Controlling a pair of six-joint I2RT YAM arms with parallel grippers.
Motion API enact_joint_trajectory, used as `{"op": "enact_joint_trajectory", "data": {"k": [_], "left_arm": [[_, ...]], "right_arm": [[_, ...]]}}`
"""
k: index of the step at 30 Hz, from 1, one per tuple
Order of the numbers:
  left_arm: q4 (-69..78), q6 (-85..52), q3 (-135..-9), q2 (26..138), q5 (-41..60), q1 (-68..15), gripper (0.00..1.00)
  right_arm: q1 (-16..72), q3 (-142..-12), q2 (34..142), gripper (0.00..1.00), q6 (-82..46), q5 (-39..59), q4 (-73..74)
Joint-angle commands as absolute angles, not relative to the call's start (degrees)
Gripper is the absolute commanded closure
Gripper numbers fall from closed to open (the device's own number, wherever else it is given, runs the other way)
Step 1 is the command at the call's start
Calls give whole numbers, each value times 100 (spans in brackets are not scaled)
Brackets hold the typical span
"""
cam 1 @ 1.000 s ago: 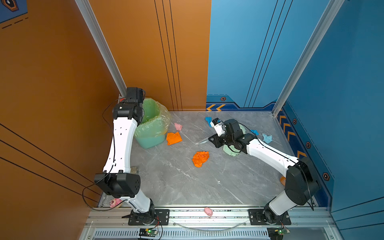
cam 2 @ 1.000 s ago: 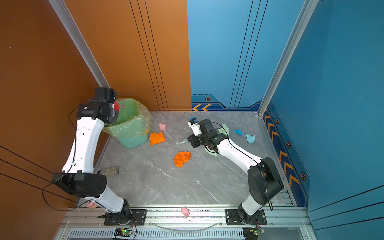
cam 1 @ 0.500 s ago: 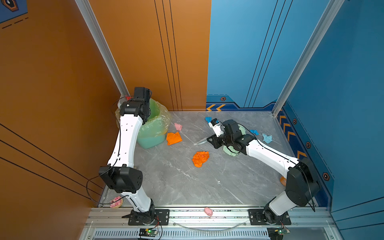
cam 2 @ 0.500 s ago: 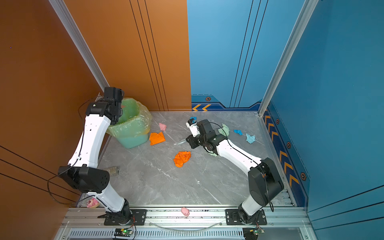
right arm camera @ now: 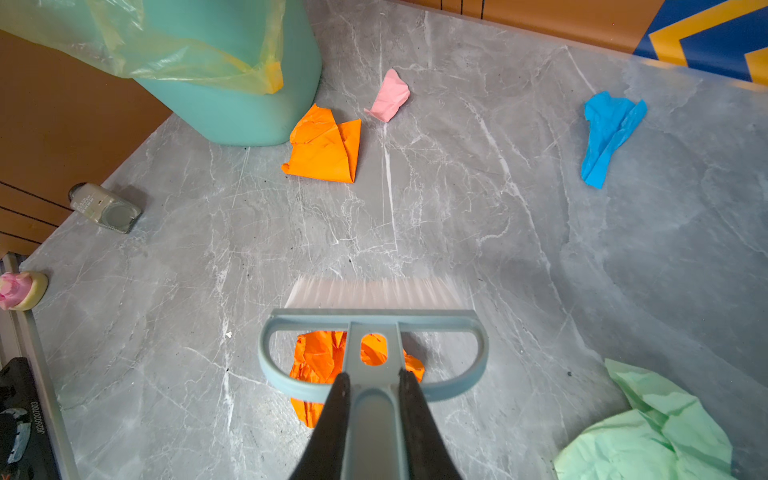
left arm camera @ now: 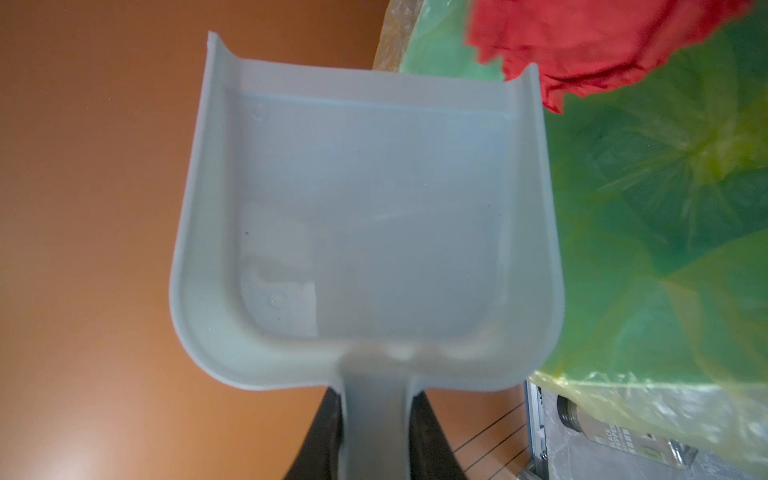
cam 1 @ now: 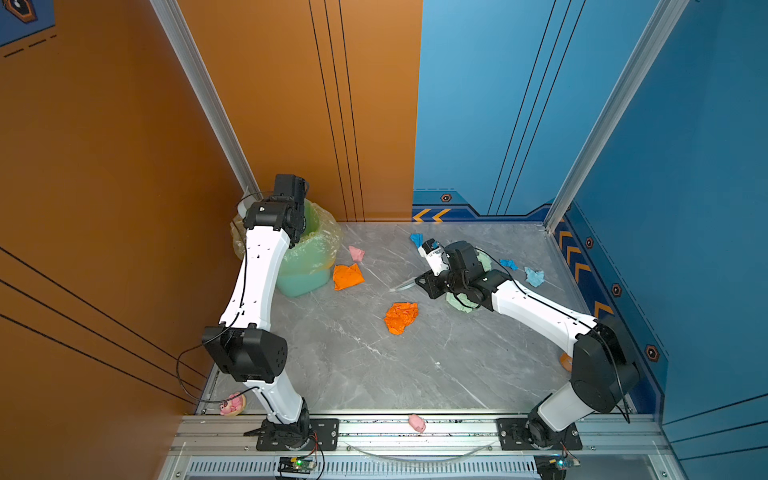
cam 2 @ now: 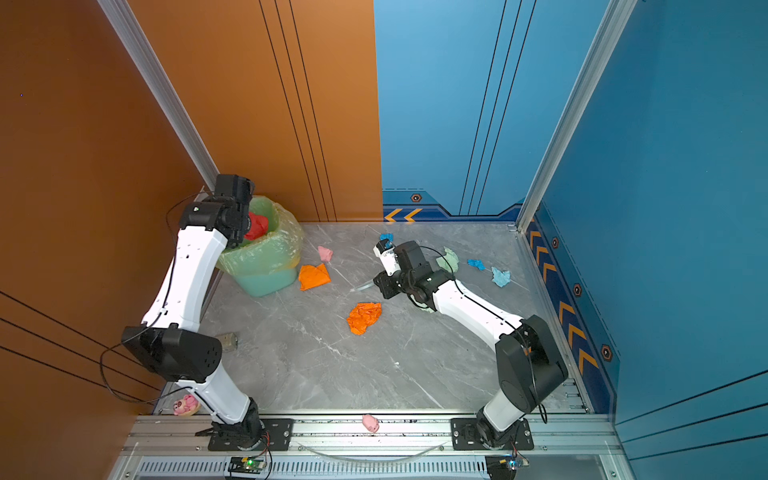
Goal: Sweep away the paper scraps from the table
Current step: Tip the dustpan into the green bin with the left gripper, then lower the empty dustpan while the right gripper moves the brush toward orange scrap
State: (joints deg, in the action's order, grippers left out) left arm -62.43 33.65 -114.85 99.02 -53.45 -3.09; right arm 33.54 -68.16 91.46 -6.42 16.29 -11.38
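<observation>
— Top views: where's the paper?
— Mostly on the table (cam 1: 374, 374): a crumpled orange scrap (cam 1: 401, 316) mid-table, a flat orange scrap (cam 1: 348, 276) and a pink scrap (cam 1: 356, 253) near the bin (cam 1: 307, 278). In a top view a red scrap (cam 2: 257, 226) shows in the bin's mouth.
— Left wrist?
— The left gripper (left arm camera: 376, 415) is clamped on the handle of the dustpan (left arm camera: 365, 216), which looks empty (good). I'd hold its lip over the liner (left arm camera: 665, 208) until nothing clings.
— Right wrist?
— The right gripper (right arm camera: 374, 378) pinches the brush (right arm camera: 374, 320), bristles just past the crumpled orange scrap. Once the pan is down, plant bristles on marble behind the scrap and push steadily to the lip.
</observation>
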Motion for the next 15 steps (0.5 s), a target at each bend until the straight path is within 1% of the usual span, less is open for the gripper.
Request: {"op": "enact_joint_trajectory", "data": {"k": [1,5,8,11,15], "left_arm": [[-6299,3428,-11603,9804,-5484,-349,100],[-6295,3334,-11614,9741,-5429,-341,100],[-6295,3071,-11684,9592,-5063,-342,100],[-6294,2602,-11700,9334,-4394,-343,100],[-6297,1941,-11632,8947,-3233,-338,100]], "right_arm": [[3371,-6741,8960,100,-643,1550,-1098],[3368,-6732,8939,100,-634,1525,-1116],[3371,-6732,8938,100,-649,1529,-1116],[3379,-6739,8947,100,-657,1532,-1097],[3385,-6790,8974,100,-672,1560,-1070]]}}
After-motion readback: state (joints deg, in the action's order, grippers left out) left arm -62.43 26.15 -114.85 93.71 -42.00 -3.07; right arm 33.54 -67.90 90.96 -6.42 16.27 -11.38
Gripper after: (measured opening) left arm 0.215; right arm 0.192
